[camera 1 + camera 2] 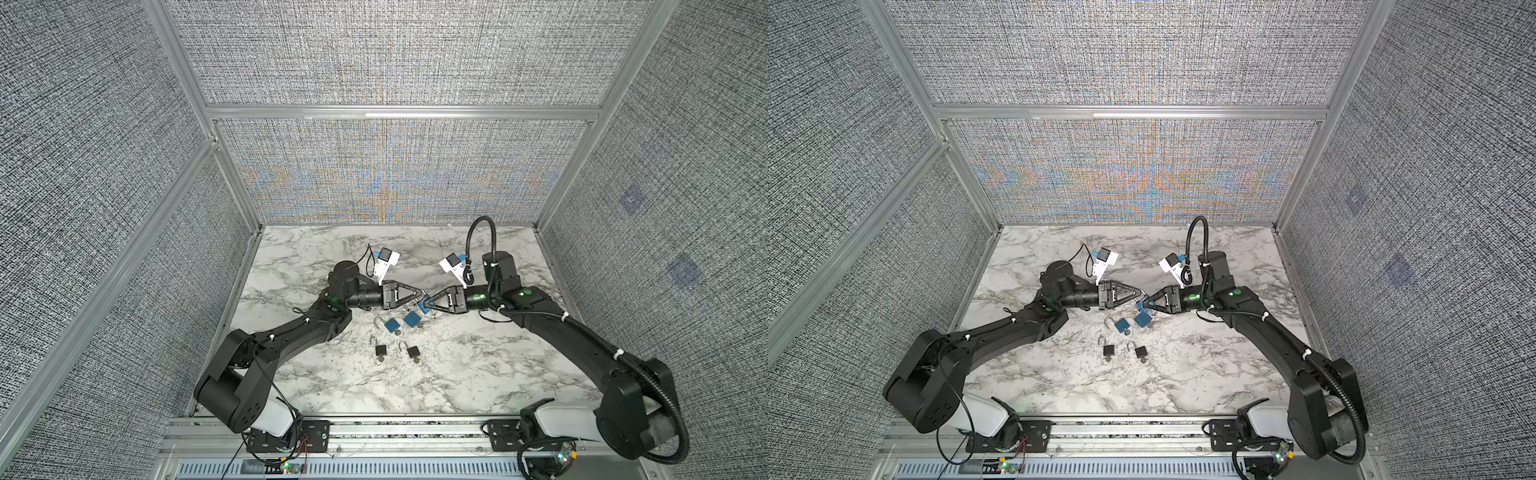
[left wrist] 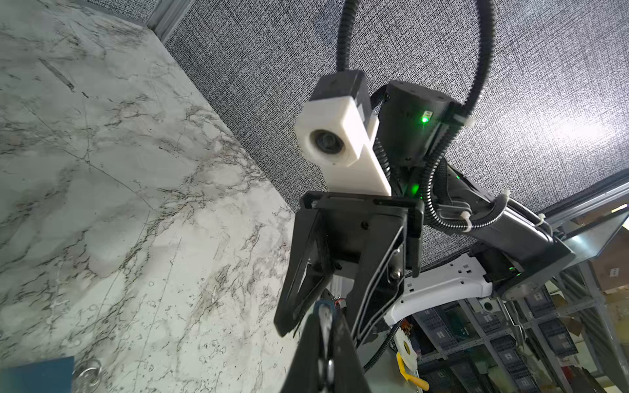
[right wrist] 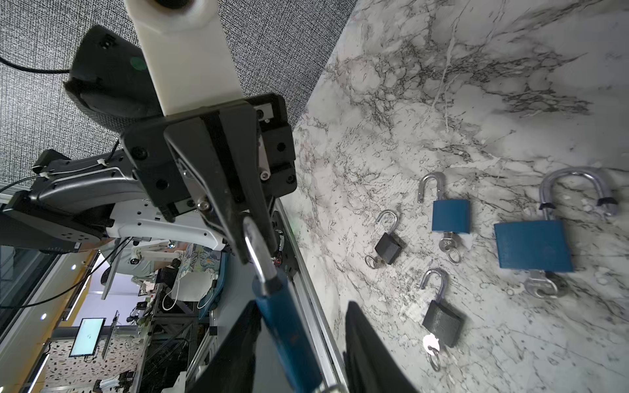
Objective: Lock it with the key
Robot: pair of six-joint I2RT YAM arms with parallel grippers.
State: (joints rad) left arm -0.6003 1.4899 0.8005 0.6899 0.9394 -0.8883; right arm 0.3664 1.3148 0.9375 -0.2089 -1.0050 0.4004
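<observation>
**Item 1:** blue rectangular padlock [image 3: 289, 333] with a silver metal shackle [image 3: 263, 268].
- It is held in the air above the white-and-grey marble-pattern surface [image 1: 457, 374], at the spot where the two arms meet.
- The left end effector [image 3: 257, 253] has its fingers pressed together, pinching the shackle.
- The right end effector [image 3: 303, 302] has its fingers spread on either side of the blue body, with a gap showing on one side.
- A silver key ring [image 3: 335, 388] shows at the body's keyhole end. The key itself is cut off by the picture edge.

**Item 2:** large blue padlock [image 3: 534, 248].
- It lies flat on the surface just beside item 1, on the side toward the arm bases.
- Its shackle is open and a silver key [image 3: 541, 287] sits in the keyhole.

**Item 3:** smaller blue padlock [image 3: 451, 216].
- It lies flat near item 1, further toward the left arm's side than item 2.
- Its shackle is open and a key with ring [image 3: 449, 245] is in the keyhole.

**Items 4 and 5:** small black padlock [image 3: 388, 248] and second small black padlock [image 3: 442, 321].
- They lie farthest from item 1, toward the arm bases, side by side but apart.
- Both shackles are open, and each keyhole holds a ringed key.
</observation>
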